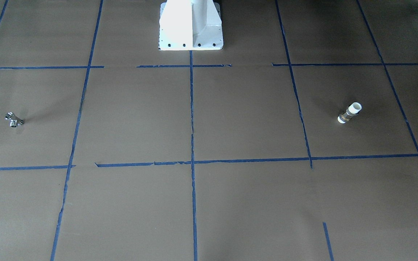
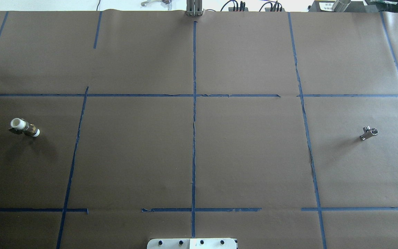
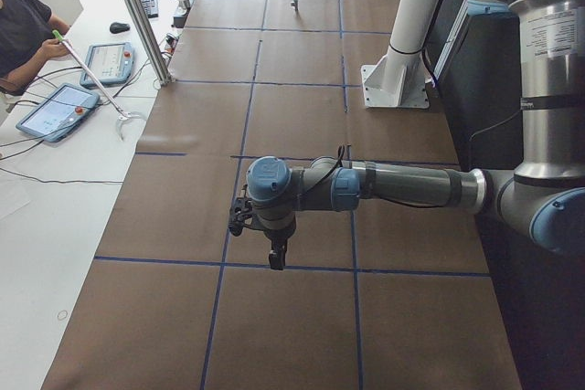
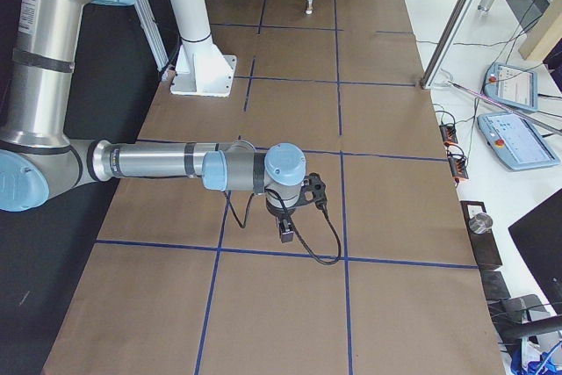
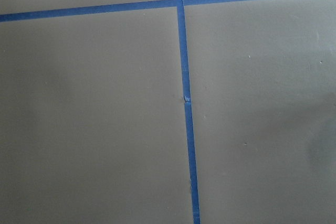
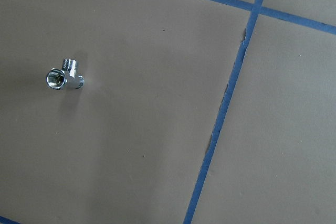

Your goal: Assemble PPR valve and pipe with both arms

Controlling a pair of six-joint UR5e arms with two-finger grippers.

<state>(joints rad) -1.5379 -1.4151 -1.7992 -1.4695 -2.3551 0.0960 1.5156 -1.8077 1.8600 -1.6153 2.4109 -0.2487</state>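
Hanging nearest the lens, the left gripper (image 3: 275, 260) and the right gripper (image 4: 285, 233) are pointing down; I cannot tell if their claws are spread or pressed together. The PPR valve (image 1: 14, 120) is lying middle-left in the front view and the pipe (image 1: 349, 113) middle-right. I think each gripper should be closing across the body of its part, leaving the mating ends free.

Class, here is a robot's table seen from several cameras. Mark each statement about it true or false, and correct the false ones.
1. The PPR valve and the pipe are already joined. False: they lie far apart, towards opposite ends of the table.
2. The pipe lies on the robot's left side. True.
3. The right wrist camera shows the PPR valve. True.
4. The left wrist camera shows the pipe. False: it shows only brown paper and blue tape.
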